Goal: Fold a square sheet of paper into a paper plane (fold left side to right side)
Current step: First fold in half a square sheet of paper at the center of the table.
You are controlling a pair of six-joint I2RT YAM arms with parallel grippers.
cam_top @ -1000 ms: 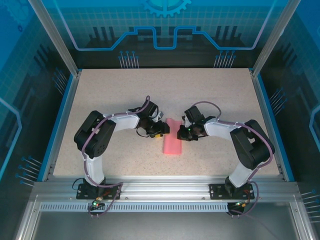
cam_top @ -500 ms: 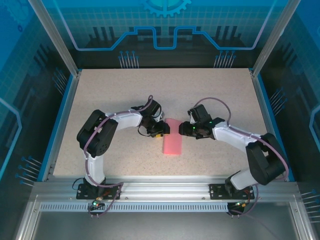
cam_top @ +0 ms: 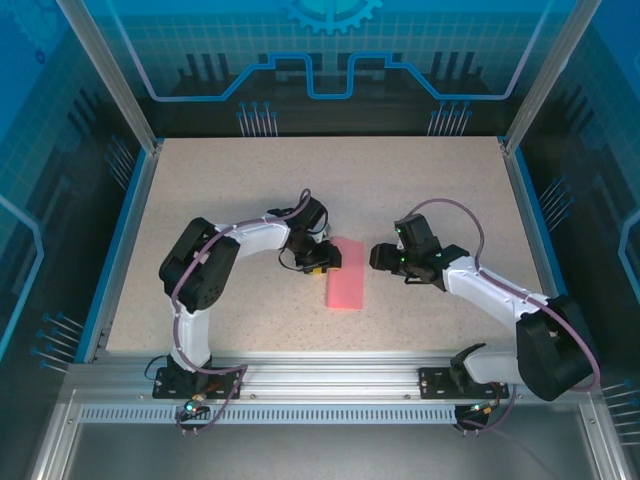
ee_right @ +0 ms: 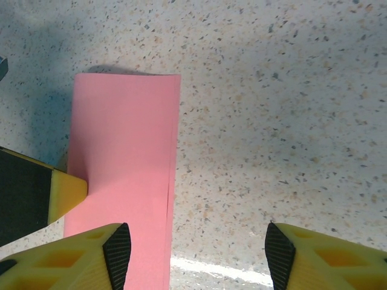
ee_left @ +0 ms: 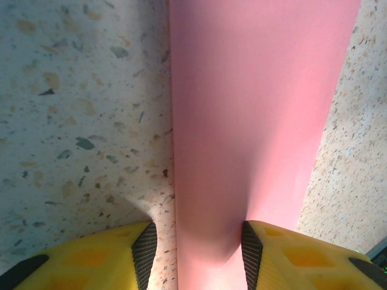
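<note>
- Paper sheet (cam_top: 345,281), folded to a narrow pink strip, lies flat at the middle of the counter (cam_top: 450,190), between both arms.
- Judged thin, light and limp, easily creased; best pinned flat, then lifted by a free long edge.
- Left fingers (ee_left: 91,263) are half spread, one tip touching the strip, clamping nothing.
- Right fingers (ee_right: 84,260) are wide apart and empty, at its right edge.

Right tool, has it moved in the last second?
Yes. The right tool has drawn back rightward from the pink paper, toward the table's blue right rim.
</note>
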